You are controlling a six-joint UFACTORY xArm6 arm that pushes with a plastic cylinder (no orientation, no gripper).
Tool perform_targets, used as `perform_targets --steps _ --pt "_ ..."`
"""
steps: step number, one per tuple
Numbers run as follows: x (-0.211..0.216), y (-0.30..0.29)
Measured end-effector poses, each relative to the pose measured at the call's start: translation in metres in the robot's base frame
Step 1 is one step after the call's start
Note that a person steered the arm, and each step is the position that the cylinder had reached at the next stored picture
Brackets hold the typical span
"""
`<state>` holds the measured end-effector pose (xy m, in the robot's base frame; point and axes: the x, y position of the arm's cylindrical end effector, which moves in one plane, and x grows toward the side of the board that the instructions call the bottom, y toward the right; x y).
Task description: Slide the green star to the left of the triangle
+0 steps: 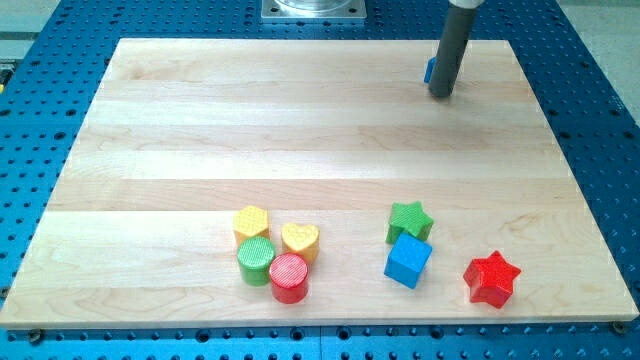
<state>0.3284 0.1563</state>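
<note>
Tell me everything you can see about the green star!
The green star is a small chunky block with rounded points, plain green and matte, maybe plastic. It lies flat on the wooden board, toward the view's lower right. The blue cube sits just below it, touching or nearly touching. The red star lies apart, further right. My tip is far off near the view's top, beside a mostly hidden blue block.

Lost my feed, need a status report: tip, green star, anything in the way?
My tip at view's top right, beside a mostly hidden blue block. Green star far below, touching the blue cube. Path between open.
</note>
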Motion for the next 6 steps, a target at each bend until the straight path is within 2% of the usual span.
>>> perform_targets --steps 2,3,6 --pt "0.145 0.078" --pt "0.208 0.099" --pt "0.253 0.055"
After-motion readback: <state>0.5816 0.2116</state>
